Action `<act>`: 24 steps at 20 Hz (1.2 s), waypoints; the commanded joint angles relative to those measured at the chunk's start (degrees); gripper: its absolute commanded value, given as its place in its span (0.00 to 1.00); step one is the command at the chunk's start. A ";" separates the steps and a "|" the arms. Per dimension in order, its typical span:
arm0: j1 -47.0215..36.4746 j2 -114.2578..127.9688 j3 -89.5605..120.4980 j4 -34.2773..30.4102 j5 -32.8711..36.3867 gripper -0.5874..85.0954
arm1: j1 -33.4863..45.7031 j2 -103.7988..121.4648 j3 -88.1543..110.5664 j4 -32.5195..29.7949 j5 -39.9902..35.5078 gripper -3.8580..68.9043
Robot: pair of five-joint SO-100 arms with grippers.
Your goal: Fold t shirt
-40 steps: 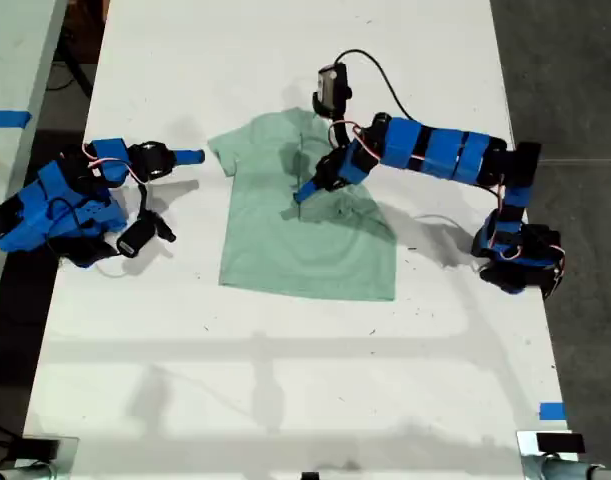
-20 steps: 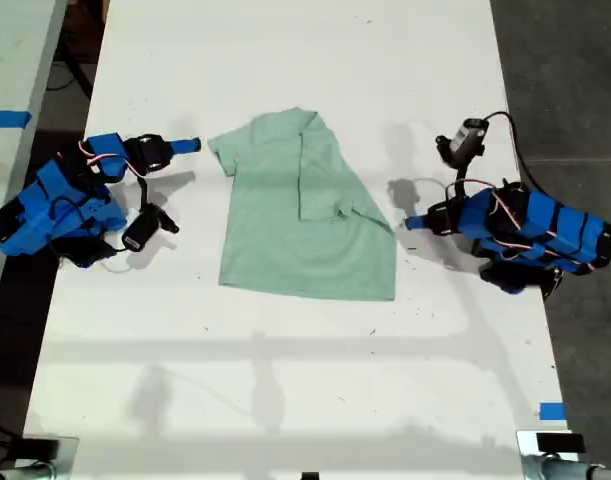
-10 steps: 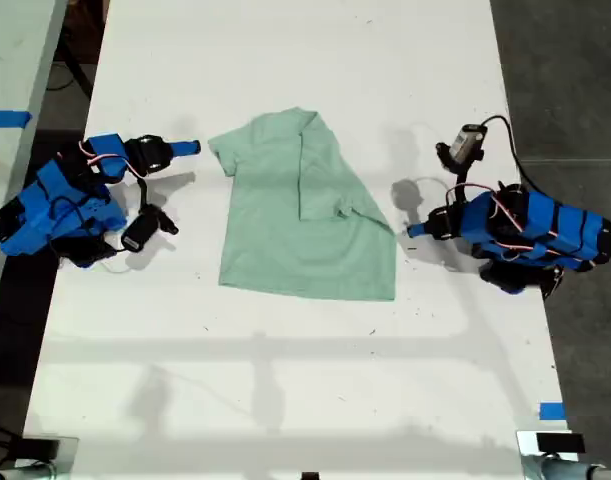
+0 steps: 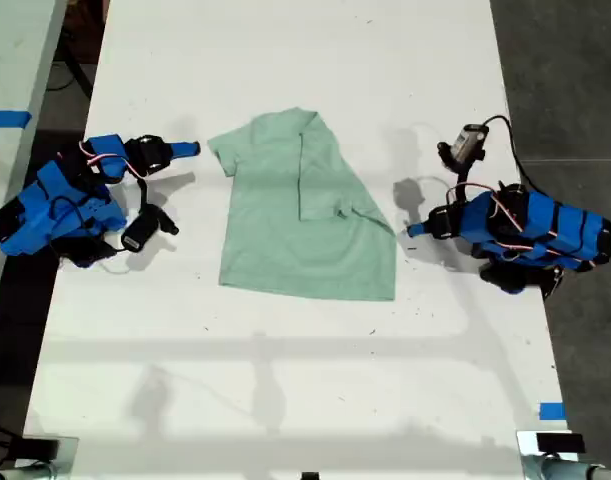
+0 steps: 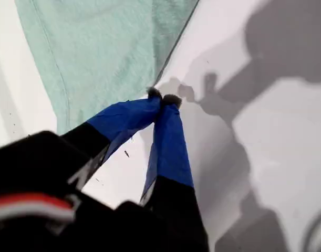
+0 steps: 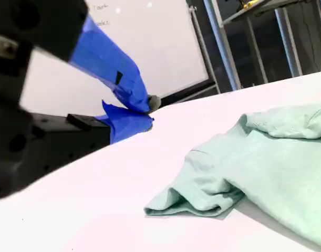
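**Mint-green shirt half folded on the white table, both grippers empty beside it**

The small pale mint-green cloth T-shirt (image 4: 305, 215) lies flat near the middle of the long white table (image 4: 285, 400). One side of it, the side toward the exterior view's right, is folded over onto the body, so that a short sleeve lies on top of the cloth and the edge on that side runs in a slanted line down to the hem corner. The other short sleeve, toward the exterior view's left, is spread out and a little wrinkled; in the second wrist view it (image 6: 202, 191) shows as a loose roll of cloth on the table.

My first gripper (image 4: 413, 229) is near the folded side of the shirt, at the exterior view's right, low over the table. In the first wrist view its blue-taped fingers (image 5: 165, 100) meet at the tips, clenched, with nothing between them. The tips are just beside the slanted edge of the shirt (image 5: 107, 47); I cannot tell whether they touch the cloth.

My second gripper (image 4: 190, 150) is at the exterior view's left, near the spread sleeve but apart from it. In the second wrist view its blue fingers (image 6: 147, 110) are also pressed together and grasp nothing.

I see no containers on the table.
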 commanded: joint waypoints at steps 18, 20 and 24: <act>-0.79 0.44 2.02 0.18 -0.70 0.00 | -1.49 0.44 3.08 -1.93 7.03 0.16; -0.26 0.44 2.02 0.26 -0.97 0.00 | -1.41 0.44 3.08 -2.20 9.23 0.18; -0.70 0.44 2.02 0.26 -0.88 0.00 | -1.32 0.44 2.90 -2.20 9.23 0.17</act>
